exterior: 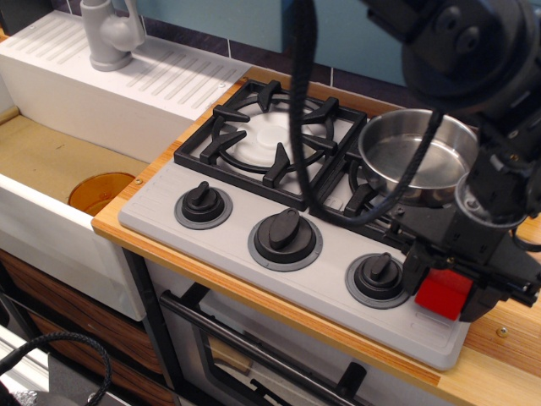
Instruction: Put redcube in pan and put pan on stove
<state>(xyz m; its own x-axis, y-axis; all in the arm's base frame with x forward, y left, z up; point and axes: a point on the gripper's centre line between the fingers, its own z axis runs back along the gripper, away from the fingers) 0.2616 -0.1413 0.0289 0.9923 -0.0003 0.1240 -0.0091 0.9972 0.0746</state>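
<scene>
Item: redcube (442,295). Small bright-red block, lower right of the frame, on the grey front deck of the stove (254,271), just right of the rightmost knob (378,280). Upper edge partly covered by the tool above.

Item: gripper (445,292). Black, lower right, lowered over the cube. One finger at the cube's left face, the other at its right; jaws bracketing it closely, seemingly clenched on the redcube, though actual contact on the right side not clearly visible. No gap discernible under the cube, so no sign of lifting.

Item: pan (420,150). Shiny steel, upper right, seated on the right-hand burner grate, interior bare. Handle not visible, hidden behind the arm. Black cable (297,101) draped down the centre of the frame and across the left grate toward the pan's near rim.

Item: left burner (272,139). Black cross grate over white disc, upper centre, unoccupied.

Item: sink (59,161). White, left of the frame, with grey tap (110,32) at upper left. Not part of the task.

Step in hand, by judgement: securing the cube, first half of the task. Pan apparently already on the stove.

Next move, by judgement: firm closure, straight lift clear of the deck, short carry up-frame to above the pan's opening, then release low over the bowl. Care needed for the cable near the rim and against nudging the pan off its grate.
</scene>
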